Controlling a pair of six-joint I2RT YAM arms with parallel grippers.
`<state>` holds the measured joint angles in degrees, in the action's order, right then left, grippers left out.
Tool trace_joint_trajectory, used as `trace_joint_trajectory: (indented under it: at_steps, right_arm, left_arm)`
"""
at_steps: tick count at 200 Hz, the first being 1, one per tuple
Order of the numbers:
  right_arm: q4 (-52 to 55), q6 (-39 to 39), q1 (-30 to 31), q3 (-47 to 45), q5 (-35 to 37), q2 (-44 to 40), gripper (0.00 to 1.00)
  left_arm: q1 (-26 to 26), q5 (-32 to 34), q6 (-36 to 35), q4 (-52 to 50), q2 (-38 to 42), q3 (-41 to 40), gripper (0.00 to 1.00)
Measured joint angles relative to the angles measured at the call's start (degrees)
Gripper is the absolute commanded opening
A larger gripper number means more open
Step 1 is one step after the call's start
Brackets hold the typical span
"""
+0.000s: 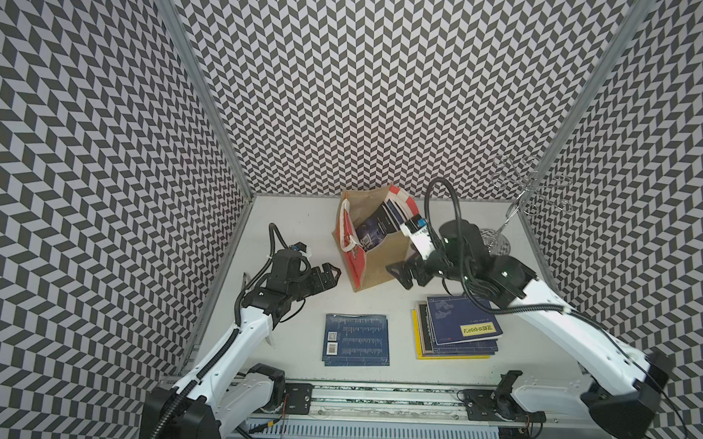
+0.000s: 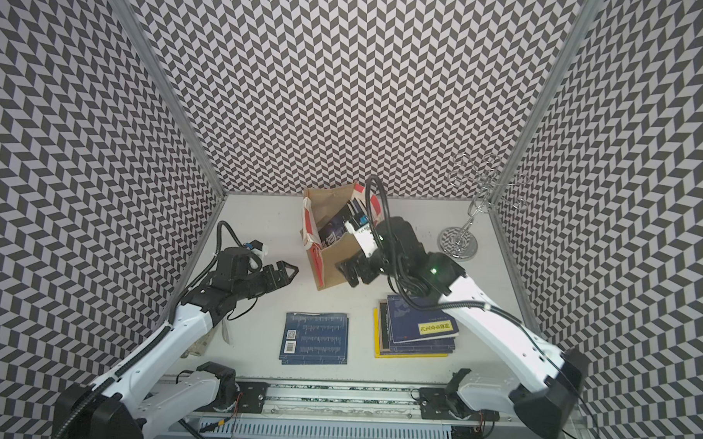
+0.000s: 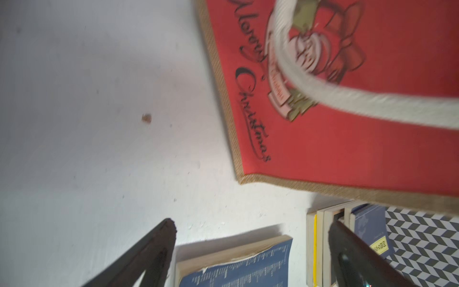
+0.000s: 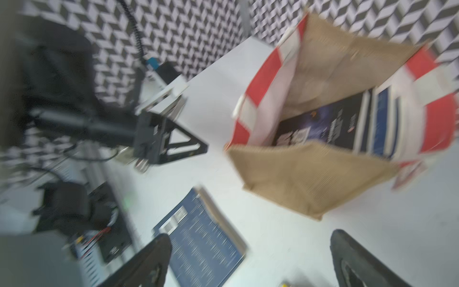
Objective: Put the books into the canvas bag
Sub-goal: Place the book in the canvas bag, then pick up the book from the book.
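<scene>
Nearest the camera in both top views runs the metal base rail (image 1: 376,398) on which the two arms are mounted, at the front edge of the white table (image 1: 293,226). Just beyond it a navy paperback (image 1: 356,345) lies flat, back cover up, with its barcode and QR code showing. To its right sits a stack of books (image 1: 454,332): a navy one with a yellow title label on top, more navy and a brown one beneath, and a yellow one at the bottom. The canvas bag (image 1: 374,265) stands farther back, mouth open, tan side panel toward the front and red face toward the left arm; the left wrist view shows its "Merry Christmas" script and a white rope handle (image 3: 347,99). Inside the bag (image 4: 323,179) several books (image 4: 347,126) stand leaning, a dark cover foremost and navy ones behind it. The left gripper (image 1: 332,274) hovers just beside the bag's red face, jaws spread wide and holding nothing. The right gripper (image 1: 400,272) hangs by the bag's tan side, above the table between bag and stack, jaws likewise wide apart and empty. A chrome wire stand (image 2: 459,240) stands at the far right of the table.
</scene>
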<state>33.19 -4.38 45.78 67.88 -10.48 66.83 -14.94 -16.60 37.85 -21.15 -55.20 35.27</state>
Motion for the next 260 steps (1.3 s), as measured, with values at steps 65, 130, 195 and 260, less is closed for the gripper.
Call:
trace_joint_trajectory:
  at_steps: [65, 130, 195, 260]
  right_arm:
    - [-12.44, -15.23, 9.55, -27.78, -8.5, -7.15, 0.99]
    - [-23.21, -23.17, 14.1, -35.98, -11.21, 3.89, 0.99]
    - [-32.2, -25.03, 14.43, -37.22, -11.78, 12.37, 1.0]
    - [-35.01, -24.74, 13.9, -37.2, -11.91, 14.23, 0.99]
  left_arm:
    - [-6.38, 2.4, 8.46, -0.02, 6.99, -11.69, 0.94]
    - [-17.68, 6.97, 16.09, -2.4, 13.33, -17.38, 0.94]
    - [-21.09, 9.92, 18.64, -4.55, 12.0, -17.46, 0.94]
    - [-21.97, 7.96, 17.86, -3.87, 10.99, -17.33, 0.93]
